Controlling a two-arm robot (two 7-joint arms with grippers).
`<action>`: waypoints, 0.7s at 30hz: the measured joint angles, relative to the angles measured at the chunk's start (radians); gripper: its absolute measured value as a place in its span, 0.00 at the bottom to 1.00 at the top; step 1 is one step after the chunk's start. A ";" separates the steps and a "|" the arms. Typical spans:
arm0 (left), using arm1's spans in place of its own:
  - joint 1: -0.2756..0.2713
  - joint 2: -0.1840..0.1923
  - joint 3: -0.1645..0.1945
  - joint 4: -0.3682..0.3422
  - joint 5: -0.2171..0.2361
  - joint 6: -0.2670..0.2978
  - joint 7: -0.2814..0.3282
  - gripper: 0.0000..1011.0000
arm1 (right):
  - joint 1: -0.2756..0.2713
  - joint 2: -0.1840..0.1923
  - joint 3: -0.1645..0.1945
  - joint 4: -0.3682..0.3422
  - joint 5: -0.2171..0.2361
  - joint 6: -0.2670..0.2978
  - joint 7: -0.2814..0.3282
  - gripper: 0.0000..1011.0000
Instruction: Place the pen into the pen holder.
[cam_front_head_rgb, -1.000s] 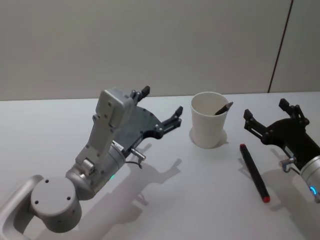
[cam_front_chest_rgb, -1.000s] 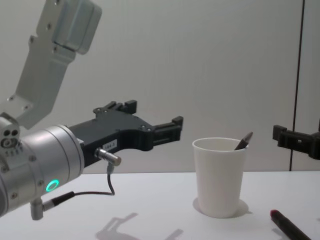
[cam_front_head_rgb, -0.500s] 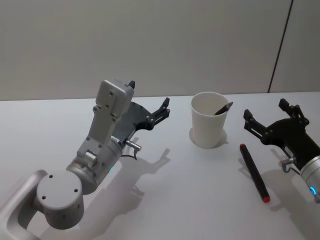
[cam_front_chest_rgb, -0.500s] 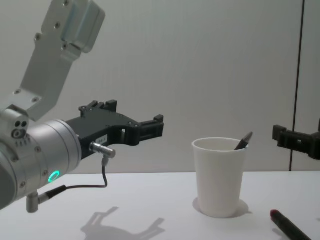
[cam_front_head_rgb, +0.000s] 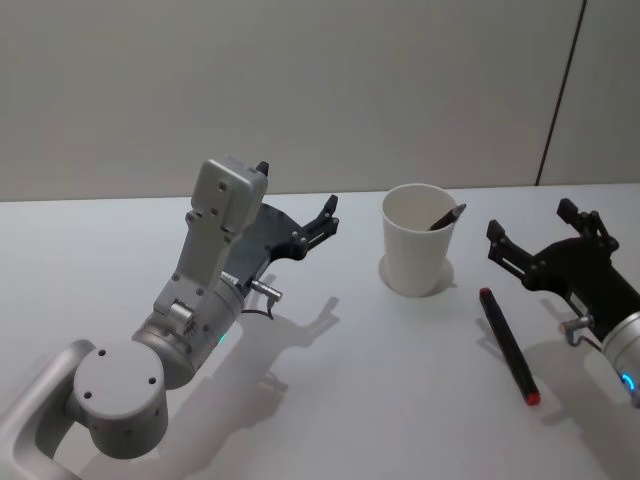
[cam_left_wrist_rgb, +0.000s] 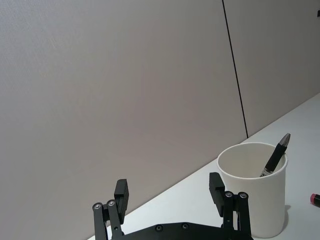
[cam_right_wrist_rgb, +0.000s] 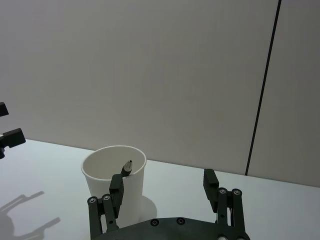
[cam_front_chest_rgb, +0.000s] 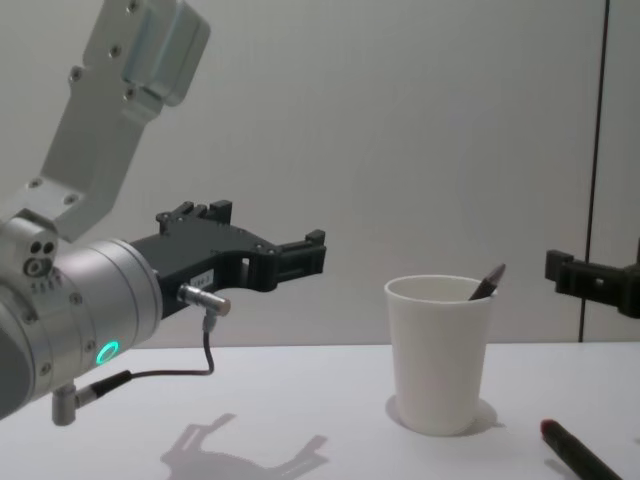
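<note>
Head view: left gripper (cam_front_head_rgb: 296, 188), fingers spread and empty, hovers left of the cup (cam_front_head_rgb: 418, 250), where a pen (cam_front_head_rgb: 447, 215) leans on the rim. A second pen (cam_front_head_rgb: 508, 345) lies on the table (cam_front_head_rgb: 400, 410), probably within reach of the open, empty right gripper (cam_front_head_rgb: 530, 220).

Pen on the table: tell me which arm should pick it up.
Right. The right gripper hovers open just beside the pen, which lies right of the pen holder; the left gripper, also open, is off on the holder's other side.
</note>
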 joint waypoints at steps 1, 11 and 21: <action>0.000 0.000 0.000 0.000 0.000 0.000 0.000 0.99 | -0.003 0.002 0.001 -0.006 0.004 0.006 0.000 0.99; 0.000 0.000 0.000 0.000 0.000 -0.001 0.000 0.99 | -0.032 0.018 0.014 -0.056 0.037 0.044 -0.020 0.99; 0.000 0.000 0.000 0.001 0.000 -0.001 0.000 0.99 | -0.080 0.044 0.033 -0.123 0.078 0.076 -0.049 0.99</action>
